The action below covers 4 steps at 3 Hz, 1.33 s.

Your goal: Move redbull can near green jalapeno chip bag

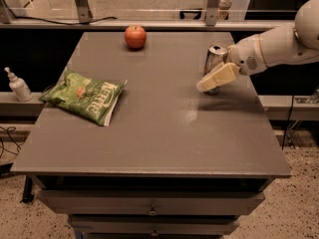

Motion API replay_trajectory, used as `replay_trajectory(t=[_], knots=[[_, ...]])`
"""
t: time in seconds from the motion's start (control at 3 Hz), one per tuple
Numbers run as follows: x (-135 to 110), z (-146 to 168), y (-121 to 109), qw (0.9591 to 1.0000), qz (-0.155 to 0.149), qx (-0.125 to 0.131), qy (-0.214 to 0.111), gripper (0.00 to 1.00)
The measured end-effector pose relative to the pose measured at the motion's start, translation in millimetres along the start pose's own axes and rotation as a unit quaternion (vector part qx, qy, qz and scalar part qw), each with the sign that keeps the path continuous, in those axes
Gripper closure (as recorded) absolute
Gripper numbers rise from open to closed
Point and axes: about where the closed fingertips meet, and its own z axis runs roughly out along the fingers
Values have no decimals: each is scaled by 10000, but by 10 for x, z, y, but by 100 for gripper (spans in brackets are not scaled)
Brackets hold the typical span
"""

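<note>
Extending in from the right, the white arm (pixel 279 44) slants down and left, its gripper (pixel 213 80) low against the near side of the upright redbull can (pixel 215 55) on the tabletop's (pixel 164 133) right. Whether it grasps the can cannot be told. The green jalapeno chip bag (pixel 87 96) lies well apart, left.

The grey worktop (pixel 159 138) carries three things; the green jalapeno chip bag (pixel 84 96) lies flat near its left edge; a red apple (pixel 135 36) sits at the far edge; the redbull can (pixel 215 55) stands upright toward the right, with the pincer (pixel 210 81) right at its front.
</note>
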Motion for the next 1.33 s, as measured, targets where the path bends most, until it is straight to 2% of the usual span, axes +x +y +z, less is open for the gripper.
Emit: replay_trajectory(t=[0.33,0.67,1.0,1.33], knots=[[-134,100,-31,9995,-157,-67,-264,39],[-290,11,-62,9982,-287,-15,-528,62],[-533,-120,55,9949,-346,-30,-951,85],[-876,-36,403,9919,-349,-222,-1199,100]])
